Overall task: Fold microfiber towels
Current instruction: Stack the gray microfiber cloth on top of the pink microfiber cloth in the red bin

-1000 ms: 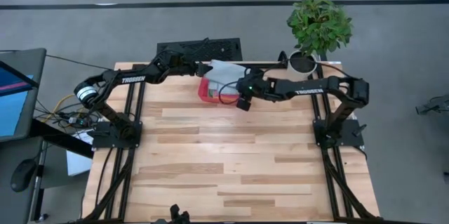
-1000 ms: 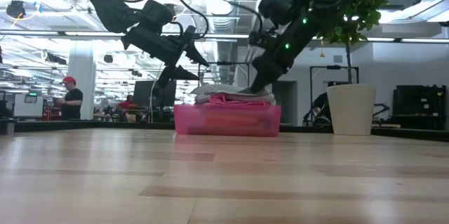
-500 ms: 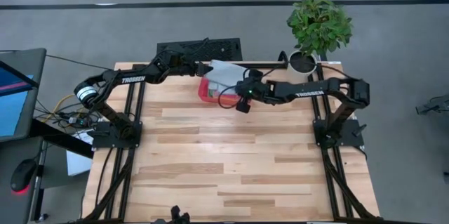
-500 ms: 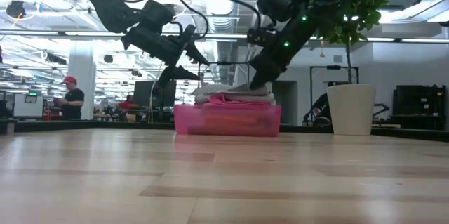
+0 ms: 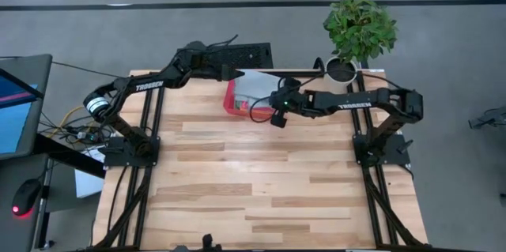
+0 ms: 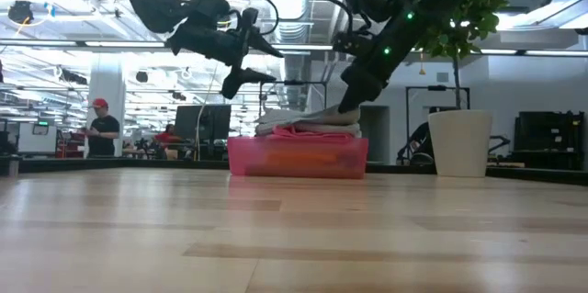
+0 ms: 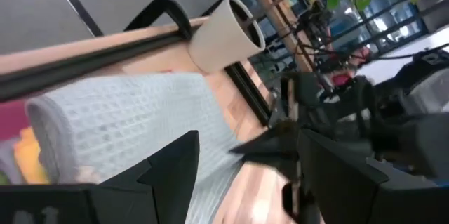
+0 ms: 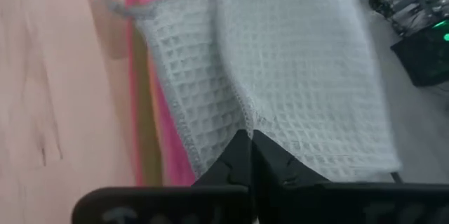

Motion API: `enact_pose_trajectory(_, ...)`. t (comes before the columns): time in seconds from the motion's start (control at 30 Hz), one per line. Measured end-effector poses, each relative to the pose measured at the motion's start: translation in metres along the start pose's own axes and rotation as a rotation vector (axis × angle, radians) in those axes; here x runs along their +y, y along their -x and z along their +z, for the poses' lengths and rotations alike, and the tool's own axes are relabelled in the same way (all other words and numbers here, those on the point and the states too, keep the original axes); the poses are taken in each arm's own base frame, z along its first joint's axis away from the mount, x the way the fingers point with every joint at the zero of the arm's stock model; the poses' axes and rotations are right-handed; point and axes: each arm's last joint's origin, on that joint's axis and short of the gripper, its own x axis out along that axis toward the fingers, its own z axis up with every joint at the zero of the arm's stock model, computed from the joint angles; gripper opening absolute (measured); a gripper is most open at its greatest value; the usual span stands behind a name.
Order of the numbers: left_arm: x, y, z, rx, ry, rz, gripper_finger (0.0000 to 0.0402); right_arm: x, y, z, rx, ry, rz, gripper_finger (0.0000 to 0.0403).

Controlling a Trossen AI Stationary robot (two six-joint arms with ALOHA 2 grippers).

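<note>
Table (image 5: 253,173): wood; red tray (image 5: 231,102) at its far edge, holding stacked towels (image 6: 296,130) with grey towel (image 5: 254,86) on top. Plant (image 5: 360,27): just right of the tray. Right gripper (image 5: 271,96): at the tray's near right side, pinched closed on the grey towel's edge; left gripper (image 5: 229,71): above the tray's far left corner, fingers spread, holding nothing.

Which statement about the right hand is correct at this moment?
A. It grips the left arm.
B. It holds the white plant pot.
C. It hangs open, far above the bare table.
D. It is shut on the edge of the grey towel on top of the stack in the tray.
D: in the right wrist view the fingers of the right hand meet on the hem of the grey towel, which lies on top of the stack in the red tray.
</note>
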Motion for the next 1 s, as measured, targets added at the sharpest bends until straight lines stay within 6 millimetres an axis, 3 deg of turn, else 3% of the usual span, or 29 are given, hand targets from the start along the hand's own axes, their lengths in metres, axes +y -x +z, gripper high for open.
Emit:
enact_pose_trajectory(0.13, -0.008, -0.006, -0.007, 0.026, -0.007, -0.014, 0.0235, 0.001, -0.01, -0.001, -0.004, -0.025, -0.003, 0.0033)
enact_pose_trajectory(0.27, -0.016, -0.014, -0.018, 0.067, -0.017, -0.01, 0.0235, 0.0, -0.011, -0.005, 0.029, -0.021, -0.002, 0.0087)
enact_pose_trajectory(0.5, -0.023, -0.02, -0.022, -0.019, -0.047, 0.068, 0.0235, -0.009, 0.02, 0.007, -0.075, -0.116, 0.029, 0.019)
enact_pose_trajectory(0.67, -0.025, -0.02, -0.019, -0.04, -0.09, 0.04, 0.0221, -0.025, 0.034, 0.021, -0.23, -0.224, 0.018, 0.0214)
enact_pose_trajectory(0.83, -0.018, -0.026, -0.016, -0.1, -0.16, 0.064, 0.0197, -0.034, 0.002, 0.022, -0.286, -0.297, -0.026, 0.0199)
enact_pose_trajectory(1.0, 0.012, -0.054, -0.03, -0.047, -0.139, 0.091, 0.0175, -0.026, -0.037, 0.012, -0.253, -0.328, 0.005, 0.0181)
